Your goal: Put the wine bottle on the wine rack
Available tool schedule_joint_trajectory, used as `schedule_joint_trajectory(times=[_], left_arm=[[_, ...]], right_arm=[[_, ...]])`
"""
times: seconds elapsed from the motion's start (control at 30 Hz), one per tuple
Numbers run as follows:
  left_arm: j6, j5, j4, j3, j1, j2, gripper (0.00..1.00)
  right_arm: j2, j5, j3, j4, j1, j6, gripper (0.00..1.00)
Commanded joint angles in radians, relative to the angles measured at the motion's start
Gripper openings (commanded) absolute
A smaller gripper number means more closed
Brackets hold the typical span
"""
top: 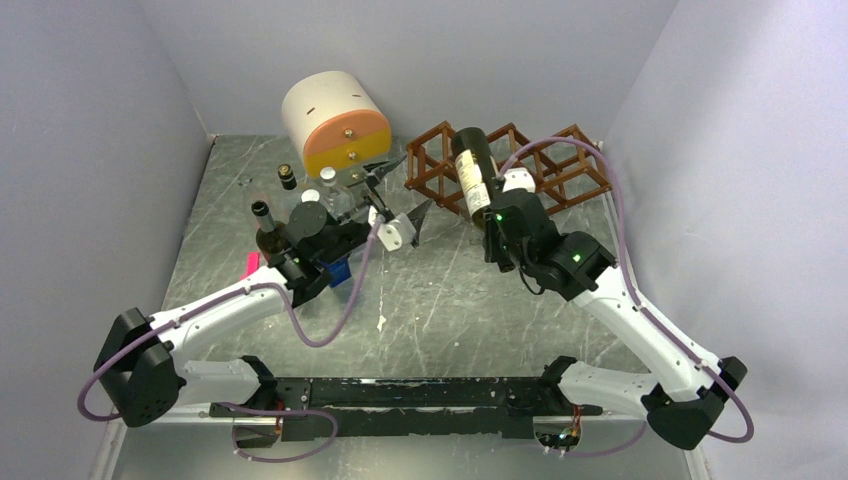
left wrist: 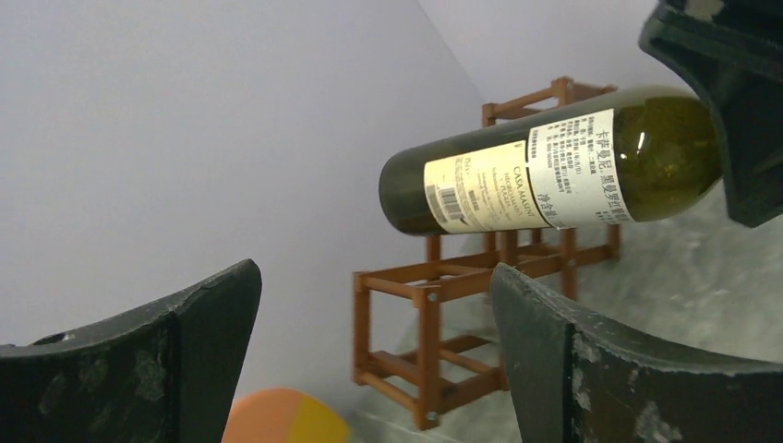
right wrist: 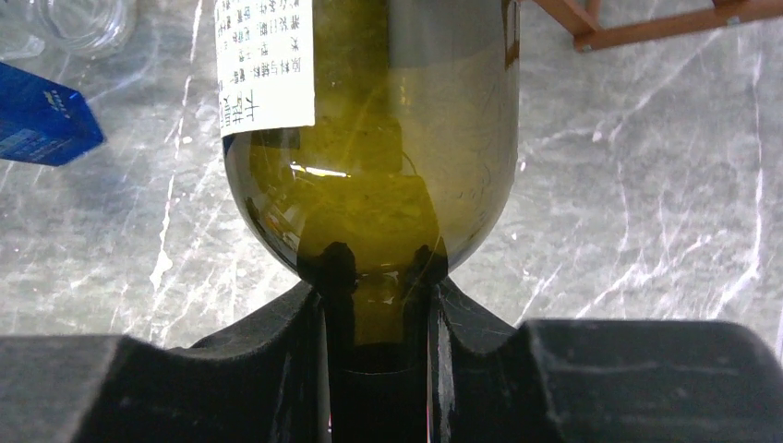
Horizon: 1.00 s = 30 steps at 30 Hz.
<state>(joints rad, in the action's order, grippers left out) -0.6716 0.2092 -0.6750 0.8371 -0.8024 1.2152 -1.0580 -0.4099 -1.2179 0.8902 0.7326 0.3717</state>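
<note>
Grey marbled table, I am watching right gripper clamping wine bottle neck near wine rack, left gripper jaws standing wide apart.

Soft even overhead light, faint shadows, bright reflections on the wine bottle, near foreground blurred
</note>
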Motion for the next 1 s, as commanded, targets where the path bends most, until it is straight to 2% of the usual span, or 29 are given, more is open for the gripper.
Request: schedule_joint_trajectory(times=[0.0,0.1,0.27,0.47,0.77,0.97], left_arm=[[0.357,-0.081,-0.039,-0.041,-0.004,-0.029,0.98],[0.480,-0.128,0.002,-0.051,-0.005,-0.027,0.98],[0.657,-0.181,0.181,-0.025,-0.005,-0.020,0.97],[0.818,-0.215,0.249,-0.034,-0.004,-0.032,0.98],[0.829,-0.174,0.195,-0.083,-0.004,-0.054,0.98],[0.815,-0.161,0.234,-0.062,-0.005,-0.049,0.98]], right_arm=[[0.095,0.034,0.006,-0.050,-0.055,0.029,0.00],[0.125,0.040,0.014,-0.010,-0.064,0.052,0.00],[0.169,0.043,0.047,0.043,-0.065,0.137,0.00],[0.190,-0.001,0.081,0.153,-0.064,0.221,0.00],[0.232,-0.026,0.143,0.244,-0.065,0.343,0.00],[0.158,-0.088,0.196,0.230,-0.070,0.362,0.00]])
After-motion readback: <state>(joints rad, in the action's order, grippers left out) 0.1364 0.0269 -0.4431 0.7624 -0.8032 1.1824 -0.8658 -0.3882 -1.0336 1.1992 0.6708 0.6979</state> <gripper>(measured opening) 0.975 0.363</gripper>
